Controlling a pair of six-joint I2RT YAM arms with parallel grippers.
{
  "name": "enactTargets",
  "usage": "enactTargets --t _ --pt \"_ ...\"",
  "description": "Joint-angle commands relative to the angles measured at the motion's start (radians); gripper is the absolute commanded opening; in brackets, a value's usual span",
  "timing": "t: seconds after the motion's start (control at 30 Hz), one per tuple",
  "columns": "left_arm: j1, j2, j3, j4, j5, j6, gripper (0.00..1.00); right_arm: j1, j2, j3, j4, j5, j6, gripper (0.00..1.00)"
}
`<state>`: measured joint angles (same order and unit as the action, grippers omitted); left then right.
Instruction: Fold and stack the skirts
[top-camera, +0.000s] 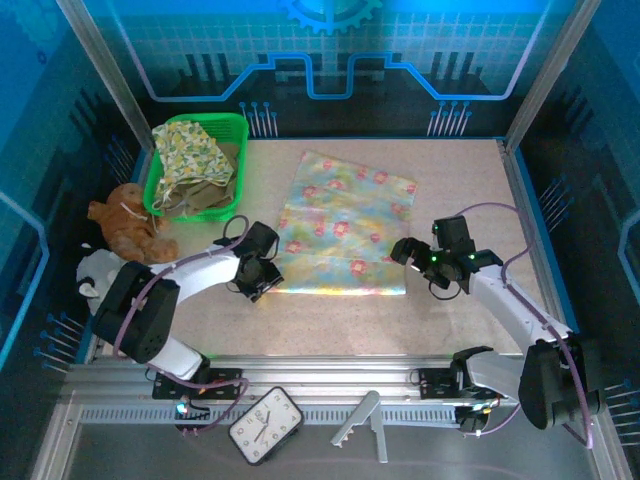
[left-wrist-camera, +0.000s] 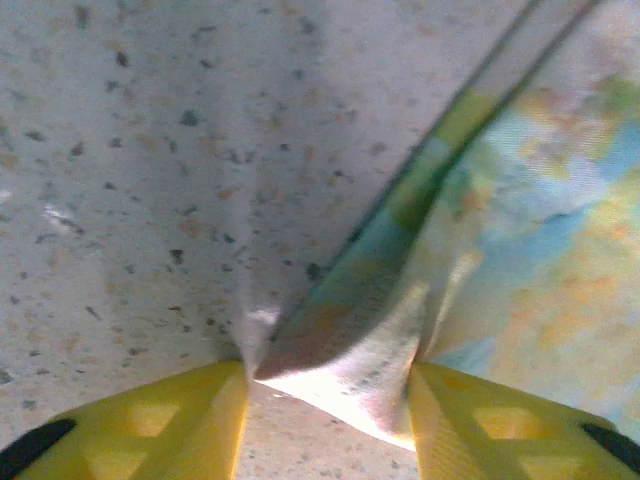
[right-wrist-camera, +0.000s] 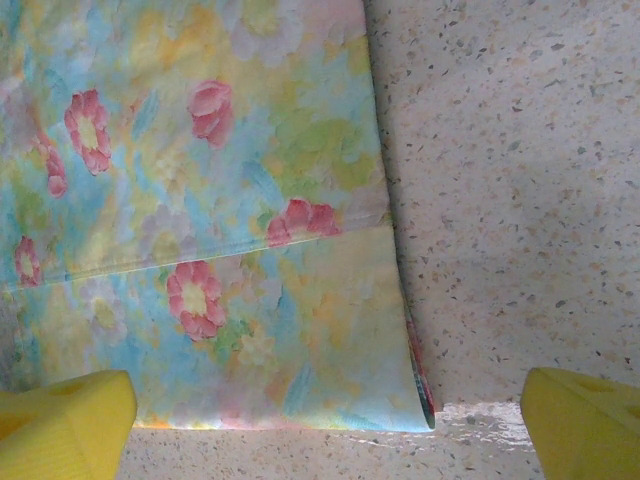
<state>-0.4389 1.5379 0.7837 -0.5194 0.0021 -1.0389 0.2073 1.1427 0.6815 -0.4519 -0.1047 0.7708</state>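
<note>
We have left gripper (left-wrist-camera: 328, 395) pinching skirt (top-camera: 345, 225) at its near-left corner for the fold; right gripper (right-wrist-camera: 325, 420) wide open over the opposite corner.

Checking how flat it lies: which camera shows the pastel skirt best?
Top external: the whole pastel skirt lies spread on the table. Left wrist catches a raised corner between the left gripper fingers; right wrist, its flat near corner.

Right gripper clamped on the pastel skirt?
No. The right gripper is open, its fingers wide apart, and the pastel skirt lies flat beyond them, ungripped.
</note>
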Motion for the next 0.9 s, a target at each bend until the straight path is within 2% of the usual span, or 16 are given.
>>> enactTargets --t 0.0,0.17,0.3,0.4,0.53,0.73,0.87 --pt "-0.016 0.043 0.029 0.029 0.034 0.021 0.37 -0.008 -0.004 -0.005 0.004 -0.004 0.003 1.0" --pt "-0.026 0.045 0.067 0.027 0.022 0.041 0.21 -0.009 -0.005 -0.033 -0.019 -0.075 -0.054 0.98" --pt "-0.025 0.005 0.09 0.017 0.005 0.059 0.08 -0.01 0.022 -0.069 -0.035 -0.189 -0.108 0.96" --pt "-0.026 -0.043 0.104 -0.006 -0.014 0.062 0.0 -0.008 0.05 -0.085 -0.056 -0.216 -0.119 0.95" --pt "-0.025 -0.124 0.099 -0.05 -0.044 0.04 0.0 -0.01 0.048 -0.097 -0.085 -0.164 -0.05 0.93" --pt "-0.026 -0.21 0.07 -0.068 -0.052 0.007 0.0 -0.008 0.051 -0.141 0.046 -0.266 0.096 0.71" --pt "-0.026 -0.216 0.063 -0.074 -0.05 -0.006 0.0 0.002 0.088 -0.149 0.079 -0.257 0.119 0.61"
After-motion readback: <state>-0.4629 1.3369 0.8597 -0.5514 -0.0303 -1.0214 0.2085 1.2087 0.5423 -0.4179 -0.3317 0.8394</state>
